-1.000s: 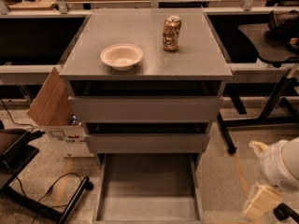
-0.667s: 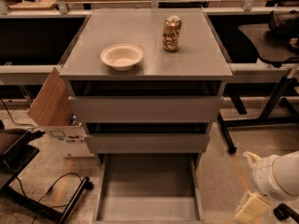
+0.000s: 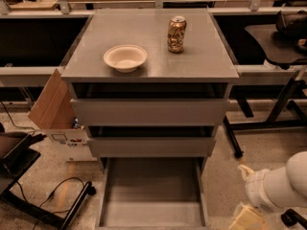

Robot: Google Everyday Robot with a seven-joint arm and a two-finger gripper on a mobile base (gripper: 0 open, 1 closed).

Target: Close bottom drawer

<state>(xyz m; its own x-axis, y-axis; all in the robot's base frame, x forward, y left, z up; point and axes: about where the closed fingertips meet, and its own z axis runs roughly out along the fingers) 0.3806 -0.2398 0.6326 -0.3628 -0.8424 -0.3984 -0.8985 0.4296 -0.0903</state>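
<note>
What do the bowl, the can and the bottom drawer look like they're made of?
Bowl: matte cream, likely paper pulp or plastic. Can: shiny printed metal, glinting on top. Bottom drawer: flat matte grey, perhaps painted metal or laminate. The gripper, seemingly cream plastic, sits low right of the drawer.

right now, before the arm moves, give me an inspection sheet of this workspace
surface: flat grey cabinet top, carrying two items
job's things: lowest grey handleless bottom drawer, pulled well out toward the camera
clutter: shallow beige round bowl and upright gold drink can on the top, standing apart
hand: pale yellow hand on the white arm, low at the right of the open drawer, not touching it
cables: black cable looping on the floor at left
surroundings: brown cardboard box against the cabinet's left side; black stand legs at right
</note>
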